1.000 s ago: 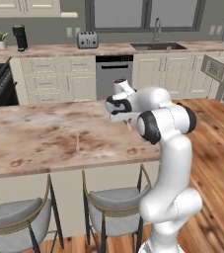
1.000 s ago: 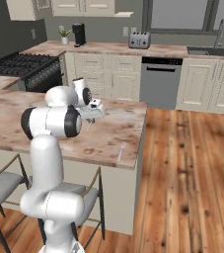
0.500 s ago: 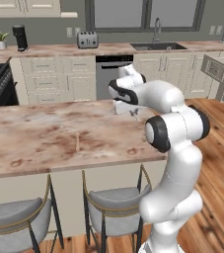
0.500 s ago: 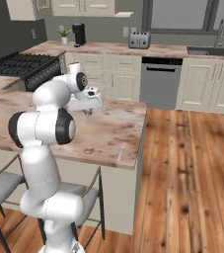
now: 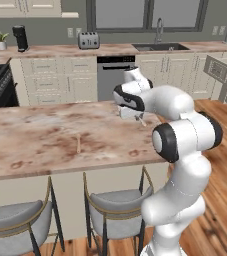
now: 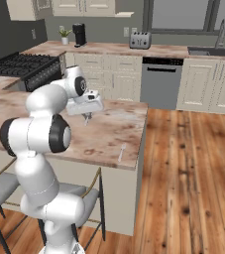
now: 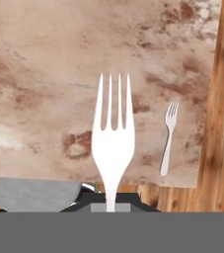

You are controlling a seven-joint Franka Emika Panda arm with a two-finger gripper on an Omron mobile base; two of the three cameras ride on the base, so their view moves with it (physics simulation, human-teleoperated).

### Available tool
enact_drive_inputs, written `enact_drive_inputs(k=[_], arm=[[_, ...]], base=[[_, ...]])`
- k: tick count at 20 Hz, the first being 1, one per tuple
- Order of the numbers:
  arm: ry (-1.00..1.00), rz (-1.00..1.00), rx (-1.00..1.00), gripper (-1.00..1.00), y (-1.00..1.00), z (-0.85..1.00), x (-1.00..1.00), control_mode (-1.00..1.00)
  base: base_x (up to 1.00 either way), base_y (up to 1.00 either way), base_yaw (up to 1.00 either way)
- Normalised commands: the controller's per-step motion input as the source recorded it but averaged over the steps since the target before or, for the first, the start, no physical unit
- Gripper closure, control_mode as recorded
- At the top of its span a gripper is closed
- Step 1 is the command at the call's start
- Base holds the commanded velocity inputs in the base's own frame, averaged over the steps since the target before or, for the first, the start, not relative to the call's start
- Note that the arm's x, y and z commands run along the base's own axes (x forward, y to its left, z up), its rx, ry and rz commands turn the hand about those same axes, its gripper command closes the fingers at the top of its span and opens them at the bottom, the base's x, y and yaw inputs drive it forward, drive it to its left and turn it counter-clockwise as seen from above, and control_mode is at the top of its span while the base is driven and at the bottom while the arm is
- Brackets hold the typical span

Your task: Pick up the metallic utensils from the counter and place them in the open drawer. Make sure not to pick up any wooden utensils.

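Fork pinched in our claw, raised above the counter

We see a white fork clamped by its handle in our claw, tines pointing away from the hand, held clear of the marbled counter. A second small fork lies flat near the counter's edge, beside the wood floor. A pale wooden stick lies mid-counter, well apart. Two stools stand below.

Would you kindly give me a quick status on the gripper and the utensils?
Gripper shut on a white fork, held above the counter. Second fork lies near the counter edge. Wooden utensil untouched. Nothing in the way.
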Motion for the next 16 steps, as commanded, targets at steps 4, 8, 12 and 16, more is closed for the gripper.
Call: enact_drive_inputs(k=[4, 8, 12, 16], arm=[[-0.22, 0.02, 0.03, 1.0, 0.04, -0.01, -0.51, -1.0], [-0.25, 0.06, 0.14, 1.0, 0.0, 0.06, -0.6, -1.0], [-0.17, 0.06, 0.2, 1.0, 0.0, 0.11, -0.56, -1.0], [-0.12, 0.07, 0.12, 1.0, 0.0, 0.3, -0.51, -1.0]], base=[[0.0, 0.0, 0.0], [0.0, 0.0, 0.0], [0.0, 0.0, 0.0], [0.0, 0.0, 0.0]])
